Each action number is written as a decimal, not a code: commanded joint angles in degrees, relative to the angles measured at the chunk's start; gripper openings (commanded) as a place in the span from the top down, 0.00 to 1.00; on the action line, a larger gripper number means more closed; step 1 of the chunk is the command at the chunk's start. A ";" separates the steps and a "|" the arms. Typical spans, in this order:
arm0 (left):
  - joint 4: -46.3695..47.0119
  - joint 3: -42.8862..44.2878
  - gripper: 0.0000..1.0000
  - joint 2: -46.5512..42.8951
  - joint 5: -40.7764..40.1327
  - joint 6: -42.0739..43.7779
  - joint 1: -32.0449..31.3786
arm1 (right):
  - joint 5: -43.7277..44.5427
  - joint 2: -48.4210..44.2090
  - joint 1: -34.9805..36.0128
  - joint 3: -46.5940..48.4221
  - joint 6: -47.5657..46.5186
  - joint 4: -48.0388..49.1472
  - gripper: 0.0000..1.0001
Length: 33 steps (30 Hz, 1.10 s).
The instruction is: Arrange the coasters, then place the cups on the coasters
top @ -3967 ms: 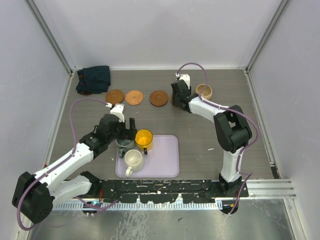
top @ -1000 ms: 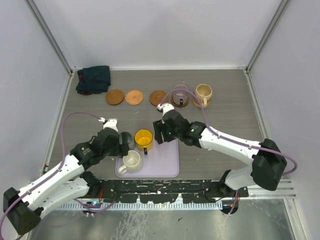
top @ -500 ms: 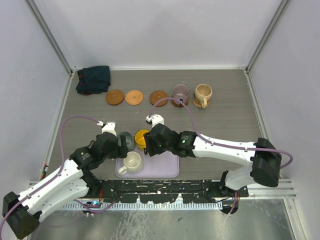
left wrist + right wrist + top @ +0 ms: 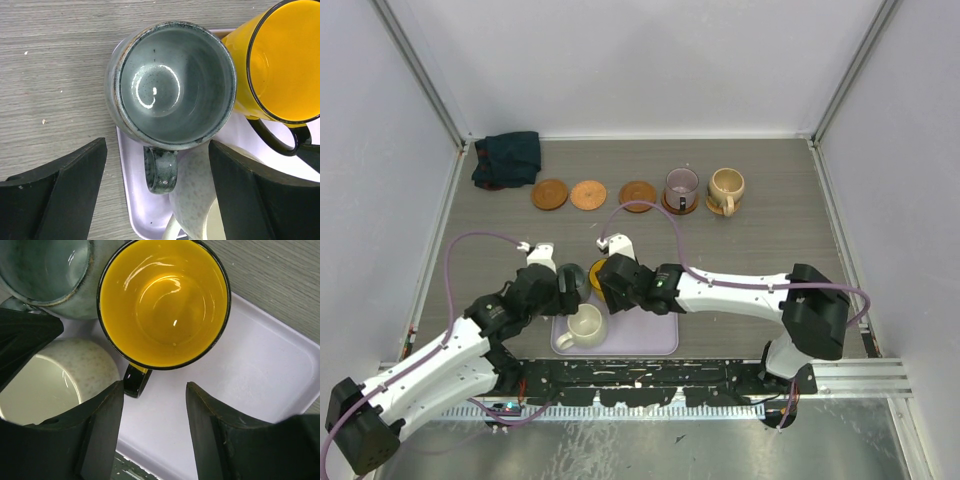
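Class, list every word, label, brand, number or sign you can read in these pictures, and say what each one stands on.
No text can be read anywhere.
The glossy yellow mug, the glazed grey-green mug, the speckled cream mug, the lavender plastic tray and the round wooden coasters bear no print.
Pale marks on the black base rail: too small to read.
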 commanded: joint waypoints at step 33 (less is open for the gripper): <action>6.11 -1.76 0.13 0.55 2.87 -0.15 -0.20 | 6.50 11.30 0.31 7.06 2.57 0.46 0.96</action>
